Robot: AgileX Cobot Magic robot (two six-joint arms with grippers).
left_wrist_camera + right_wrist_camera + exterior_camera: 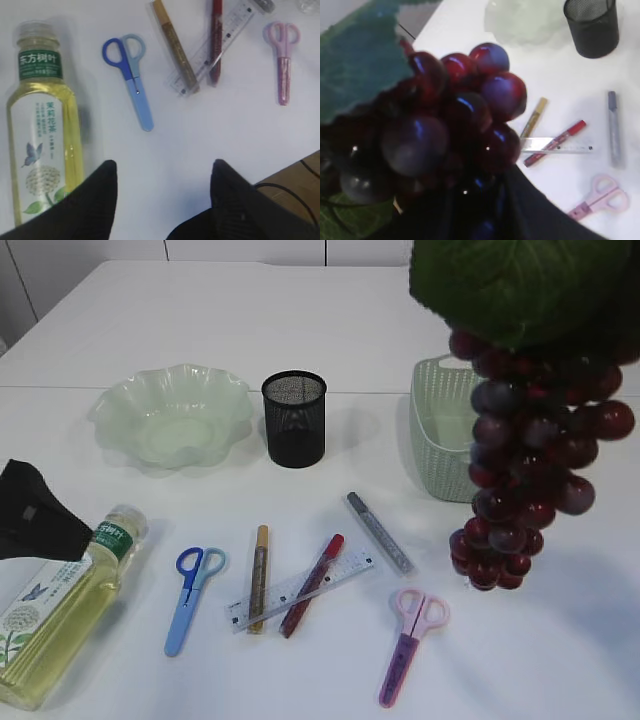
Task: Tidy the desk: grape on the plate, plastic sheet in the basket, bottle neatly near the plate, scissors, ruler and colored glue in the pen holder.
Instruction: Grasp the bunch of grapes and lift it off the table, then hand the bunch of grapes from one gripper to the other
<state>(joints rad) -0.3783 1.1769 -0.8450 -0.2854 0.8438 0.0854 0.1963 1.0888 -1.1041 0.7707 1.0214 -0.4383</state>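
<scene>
A dark red grape bunch [530,450] with a green leaf hangs in the air in front of the basket [436,430], and my right gripper [475,200] is shut on it. The grapes fill much of the right wrist view [450,125]. My left gripper [162,170] stands open over bare table, just right of the lying bottle [42,125] of yellow drink. Blue scissors [190,595], pink scissors [410,640], the clear ruler [300,588] and gold [259,575], red [312,583] and silver [380,532] glue pens lie on the table. The plastic sheet just shows in the left wrist view's top right corner.
The pale green wavy plate [172,415] stands at the back left, with the black mesh pen holder [294,418] to its right. The gold and red pens lie across the ruler. The table's front edge shows at the left wrist view's lower right.
</scene>
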